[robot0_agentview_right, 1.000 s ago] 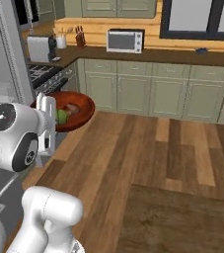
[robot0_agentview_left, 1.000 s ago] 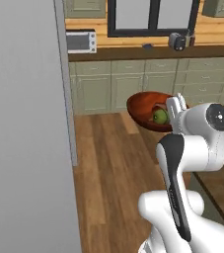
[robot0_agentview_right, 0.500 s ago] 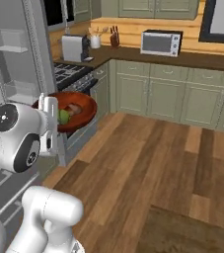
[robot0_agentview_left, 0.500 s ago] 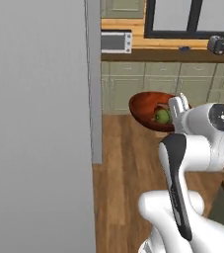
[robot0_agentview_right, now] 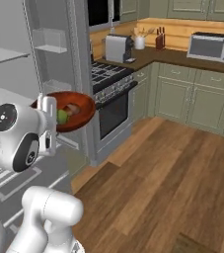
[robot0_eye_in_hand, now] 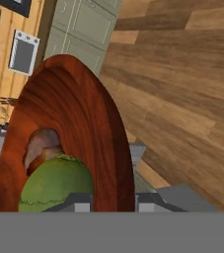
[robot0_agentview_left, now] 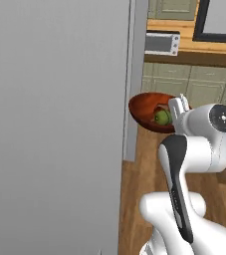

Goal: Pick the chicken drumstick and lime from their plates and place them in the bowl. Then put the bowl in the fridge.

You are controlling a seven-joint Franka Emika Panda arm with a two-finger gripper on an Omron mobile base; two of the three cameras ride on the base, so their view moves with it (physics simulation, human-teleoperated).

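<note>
While held, bowl [robot0_agentview_left: 147, 112] nears fridge door [robot0_agentview_left: 55, 119]

Three cameras on me: two behind my shoulders, one on my hand.

My left base camera looks forward and down past my arm at 5 o'clock, close against the tall flat grey fridge door [robot0_agentview_left: 55, 114]. My right base camera looks across the room, my arm at 7 o'clock. Both share the glossy reddish-brown wooden bowl [robot0_agentview_left: 147, 112] and the silver microwave [robot0_agentview_left: 162, 43]. My hand camera sits nearly against that bowl's rim, wood floor [robot0_eye_in_hand: 182, 89] at 2 o'clock.
</note>
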